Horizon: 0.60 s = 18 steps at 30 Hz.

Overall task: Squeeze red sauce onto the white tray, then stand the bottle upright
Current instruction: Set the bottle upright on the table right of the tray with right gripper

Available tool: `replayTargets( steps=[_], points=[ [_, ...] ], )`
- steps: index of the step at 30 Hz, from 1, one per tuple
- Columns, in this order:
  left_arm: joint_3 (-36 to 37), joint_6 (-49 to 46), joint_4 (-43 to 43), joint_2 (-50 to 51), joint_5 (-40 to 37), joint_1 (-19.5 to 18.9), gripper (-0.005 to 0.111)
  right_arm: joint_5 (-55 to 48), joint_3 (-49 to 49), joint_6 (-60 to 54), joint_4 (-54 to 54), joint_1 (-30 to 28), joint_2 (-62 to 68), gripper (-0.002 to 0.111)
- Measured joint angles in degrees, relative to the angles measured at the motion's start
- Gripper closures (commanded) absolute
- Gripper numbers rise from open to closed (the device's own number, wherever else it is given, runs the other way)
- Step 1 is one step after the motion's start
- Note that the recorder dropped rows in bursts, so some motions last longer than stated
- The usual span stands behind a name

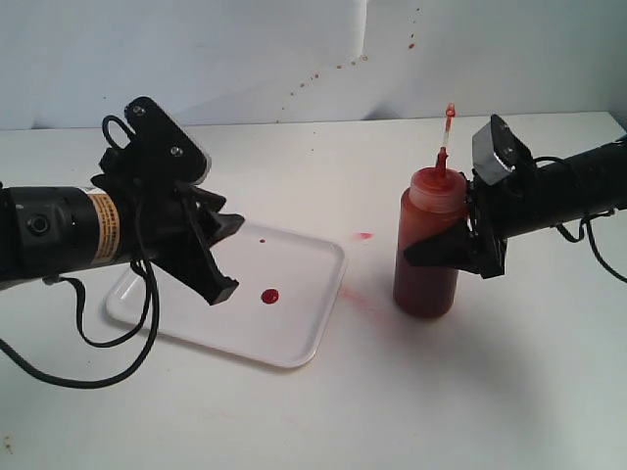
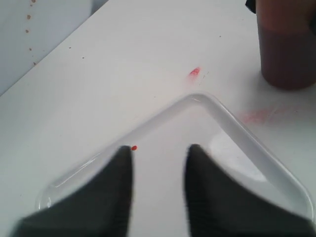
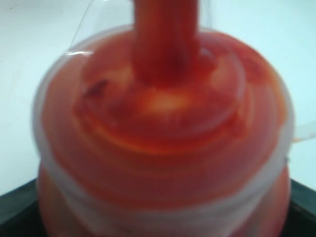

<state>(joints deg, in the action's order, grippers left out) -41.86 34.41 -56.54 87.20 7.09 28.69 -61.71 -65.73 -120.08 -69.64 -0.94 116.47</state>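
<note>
White tabletop (image 1: 441, 392) and a pale wall (image 1: 196, 49) framed the scene, and red specks (image 1: 338, 67) dotted the wall at 12 o'clock. We saw the tray (image 1: 306, 338) lying flat at 9 o'clock from the bottle (image 1: 425, 279), the two apart. A round blob of sauce (image 1: 269, 296) sat near the tray's middle, with a tiny droplet (image 1: 263, 241) at its 12 o'clock. The bottle stood upright on the tabletop, nozzle (image 1: 442, 159) up, tip cap (image 1: 450, 116) raised above it. The right gripper (image 1: 436, 247) pinched the bottle's upper body. The left gripper (image 1: 231, 257) hovered over the tray's 9 o'clock half, fingers spread, holding nothing. A yellow label (image 1: 102, 227) ringed the left arm; we could not read its writing.
</note>
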Motion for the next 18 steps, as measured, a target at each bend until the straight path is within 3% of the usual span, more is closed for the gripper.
replayTargets(
  steps=[4,6,18],
  points=[
    [0.0,-0.1,0.0,-0.1,-2.9,0.0,0.105,0.0,0.0,1.0,0.0,0.0,0.0,0.036],
    [0.0,-0.1,0.0,-0.1,-4.0,0.0,0.105,0.2,0.0,2.4,0.1,0.0,0.0,0.026],
    [0.0,-0.1,0.0,-0.1,-4.4,0.0,0.105,0.8,0.0,9.0,2.0,0.0,-1.6,0.021]
  ],
)
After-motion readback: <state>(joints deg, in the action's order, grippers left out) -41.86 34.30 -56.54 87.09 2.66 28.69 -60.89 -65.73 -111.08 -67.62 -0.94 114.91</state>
